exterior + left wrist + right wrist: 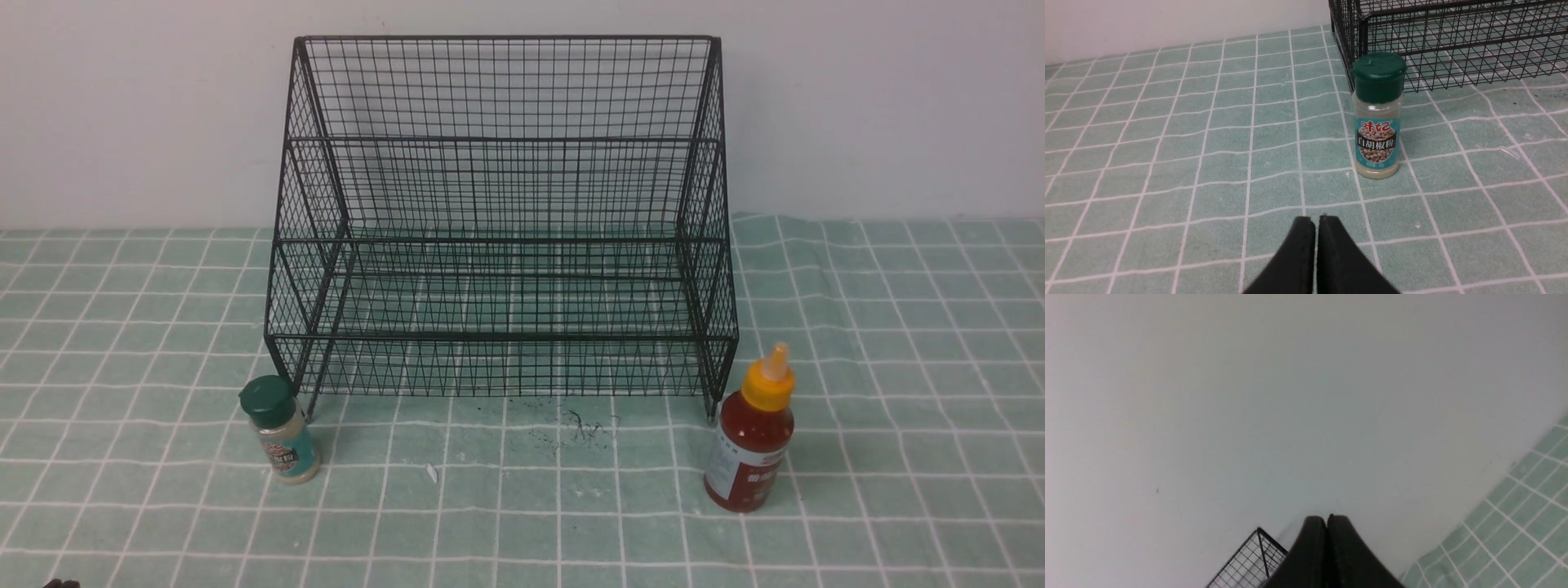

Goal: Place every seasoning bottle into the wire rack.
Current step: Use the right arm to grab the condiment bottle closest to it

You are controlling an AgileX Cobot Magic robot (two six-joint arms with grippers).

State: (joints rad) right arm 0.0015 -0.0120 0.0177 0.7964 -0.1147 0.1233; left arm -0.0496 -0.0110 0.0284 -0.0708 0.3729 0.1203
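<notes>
Two bottles: both stand upright on the worktop, and neither is held.
shaker jar: short and clear, with a dark green cap, a teal label and pale powder inside. It stands at the near left corner of the wire rack, just beside the left front leg.
red sauce bottle: taller, with a yellow nozzle cap and a white label. It stands at the near right corner of the wire rack, just beside the right front leg.
wire rack: large, black, fine mesh, with stepped shelves and sloped sides. It sits at the far middle of the worktop, close to the pale wall.
cloth: pale green with white grid lines, covering the worktop. A few dark specks lie on it just near of the rack's front edge.
left gripper: black fingers pressed together with nothing between them, low over the cloth. The shaker jar stands ahead of the tips, apart from them, with its label turned towards them.
right gripper: black fingers pressed together and gripping nothing, pointing at the wall past a top corner of the wire rack. How the red sauce bottle lies relative to it cannot be told.
</notes>
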